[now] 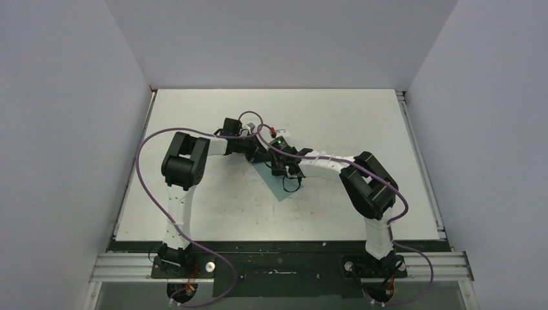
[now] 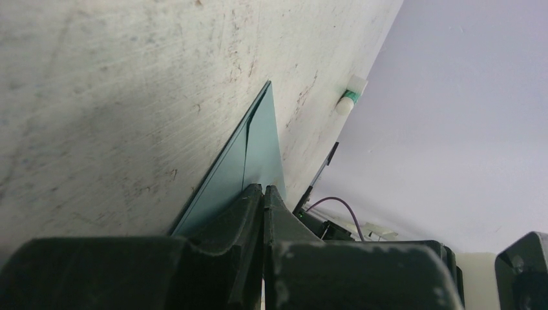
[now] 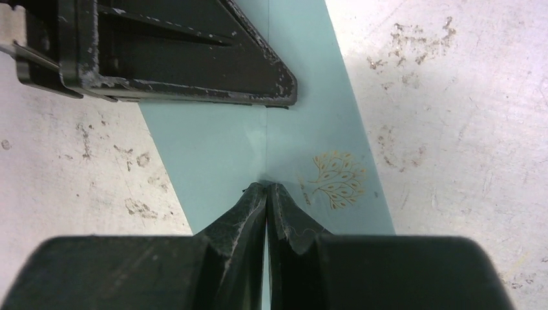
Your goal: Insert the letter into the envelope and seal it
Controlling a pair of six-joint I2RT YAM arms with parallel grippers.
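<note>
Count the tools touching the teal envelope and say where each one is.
2. The left tool, shut, rests on the far end of the envelope. The right tool, shut, sits at its centre seam beside the gold tree emblem. None seems hidden.

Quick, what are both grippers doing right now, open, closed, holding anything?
Left gripper: closed, tips against the envelope, nothing visibly held.
Right gripper: closed, tips on the envelope, nothing visibly held.

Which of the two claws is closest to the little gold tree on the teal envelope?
The right gripper: its shut tips sit just beside the gold tree on the envelope; the left gripper is farther up it.
</note>
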